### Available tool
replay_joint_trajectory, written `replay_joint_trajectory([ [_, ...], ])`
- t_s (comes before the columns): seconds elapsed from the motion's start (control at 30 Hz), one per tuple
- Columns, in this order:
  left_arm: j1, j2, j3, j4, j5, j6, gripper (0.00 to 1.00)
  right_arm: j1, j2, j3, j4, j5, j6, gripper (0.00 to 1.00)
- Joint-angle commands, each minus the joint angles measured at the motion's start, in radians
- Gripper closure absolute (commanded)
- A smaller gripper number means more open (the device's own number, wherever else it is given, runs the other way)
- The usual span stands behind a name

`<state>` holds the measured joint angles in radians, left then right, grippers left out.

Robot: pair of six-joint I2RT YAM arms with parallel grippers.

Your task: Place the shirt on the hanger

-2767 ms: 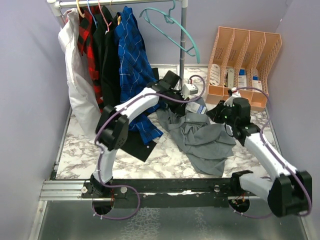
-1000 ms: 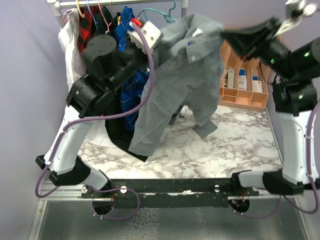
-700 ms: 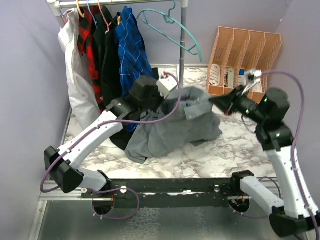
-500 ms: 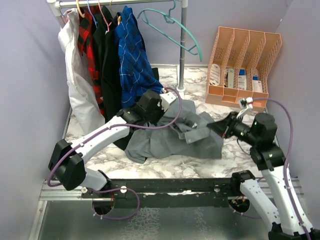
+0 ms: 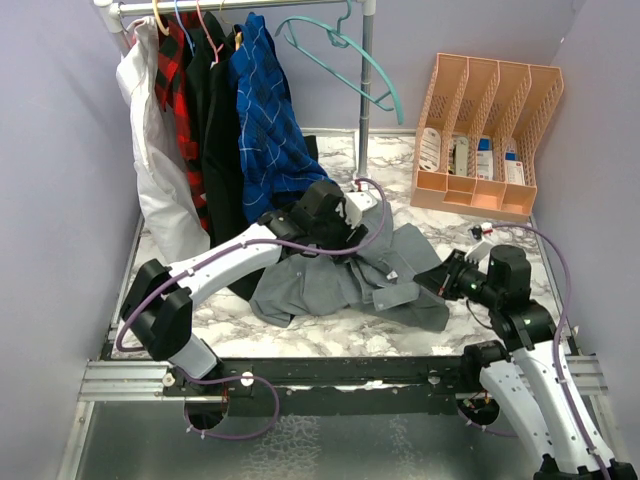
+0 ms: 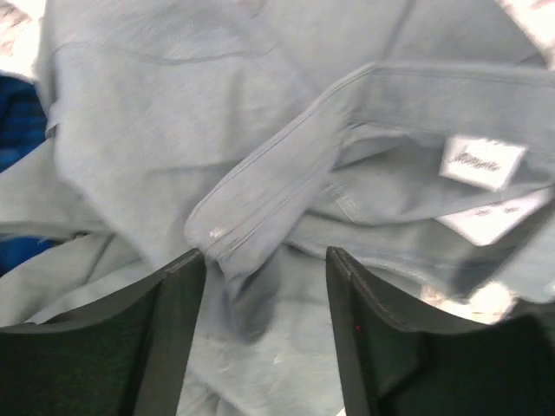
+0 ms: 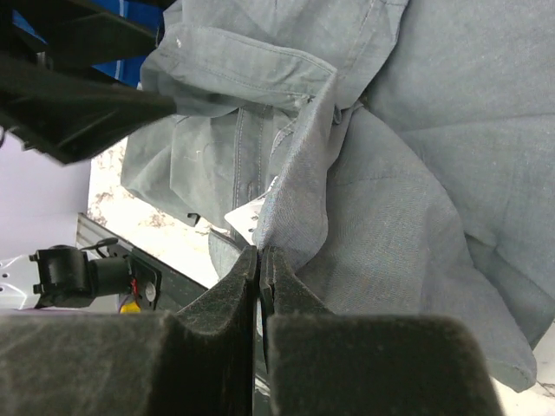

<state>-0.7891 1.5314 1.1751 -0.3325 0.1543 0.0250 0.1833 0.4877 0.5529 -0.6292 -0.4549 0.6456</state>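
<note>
Between the spread fingers (image 6: 173, 338) of your left end effector (image 6: 264, 260) runs a folded band of the shirt (image 6: 173, 113), probably the collar or a front edge. The fingers stand apart on both sides of this band and do not clamp it. To the right of this end effector, in the left wrist view, you see the white label (image 6: 473, 162) sewn inside the neck, and a second white tag just below it.

Your right end effector (image 7: 258, 260) has its fingers pressed together, and they pinch a thin ridge of the grey cloth. From this pinch the cloth spreads away in wrinkled folds, and a small white tag shows just to the left of the fingertips.

From above, the shirt (image 5: 340, 285) lies crumpled on the marble tabletop (image 5: 330, 335), between the two end effectors. The left one (image 5: 345, 240) sits over its far part, and the right one (image 5: 432, 282) holds its right side, well above the tabletop.

Well beyond the left end effector, the teal hanger (image 5: 388, 88) hangs by its hook from the rail (image 5: 240, 5), tilted, with no garment on it. It is well apart from the shirt. Left of the hanger on the same rail hangs a blue plaid shirt (image 5: 265, 110).
</note>
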Motion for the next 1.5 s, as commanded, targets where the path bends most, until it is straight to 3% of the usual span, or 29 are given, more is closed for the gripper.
replay_joint_trajectory([
  [0.0,-0.031,0.021,0.139,-0.141,0.174,0.084,0.28,-0.001,0.046,-0.004,0.059,0.005,-0.012,0.99],
  [0.07,-0.030,0.000,0.199,-0.208,0.200,0.157,0.16,-0.001,0.078,-0.005,0.066,-0.001,-0.032,0.99],
  [0.2,0.015,-0.081,0.306,-0.290,0.194,0.259,0.15,-0.001,0.105,-0.014,0.072,0.012,-0.056,0.99],
  [0.4,0.331,0.038,0.668,-0.419,0.399,0.140,0.16,-0.001,0.138,-0.015,0.093,-0.002,-0.060,0.99],
  [0.53,0.367,0.101,0.804,-0.422,0.399,0.096,0.15,-0.001,0.171,0.016,0.109,-0.011,-0.061,0.95],
  [0.57,0.367,0.114,0.820,-0.424,0.401,0.085,0.15,-0.001,0.184,0.028,0.110,-0.021,-0.071,0.86],
  [0.6,0.367,0.123,0.824,-0.424,0.403,0.078,0.16,-0.001,0.201,0.043,0.105,-0.036,-0.080,0.68],
  [0.67,0.367,0.129,0.808,-0.430,0.395,0.081,0.16,-0.001,0.237,0.084,0.083,-0.056,-0.101,0.20],
  [0.7,0.366,0.124,0.794,-0.434,0.391,0.090,0.16,-0.001,0.250,0.112,0.067,-0.056,-0.115,0.15],
  [0.93,0.367,0.036,0.720,-0.456,0.448,0.192,0.16,-0.001,0.311,0.390,0.024,0.090,-0.274,0.13],
  [1.03,0.371,0.001,0.680,-0.442,0.472,0.176,0.18,-0.001,0.444,0.565,0.019,0.209,-0.353,0.12],
  [1.17,0.398,-0.046,0.578,-0.341,0.456,0.104,0.18,0.028,0.681,0.919,-0.013,0.370,-0.439,0.09],
  [1.27,0.430,-0.064,0.544,-0.298,0.456,0.053,0.18,0.045,0.854,1.161,0.030,0.292,-0.504,0.09],
  [1.4,0.458,-0.100,0.506,-0.277,0.476,0.017,0.19,0.045,0.954,1.241,0.250,0.175,-0.562,0.08],
  [1.47,0.466,-0.130,0.471,-0.269,0.485,0.020,0.19,0.045,0.991,1.296,0.278,0.093,-0.583,0.08],
])
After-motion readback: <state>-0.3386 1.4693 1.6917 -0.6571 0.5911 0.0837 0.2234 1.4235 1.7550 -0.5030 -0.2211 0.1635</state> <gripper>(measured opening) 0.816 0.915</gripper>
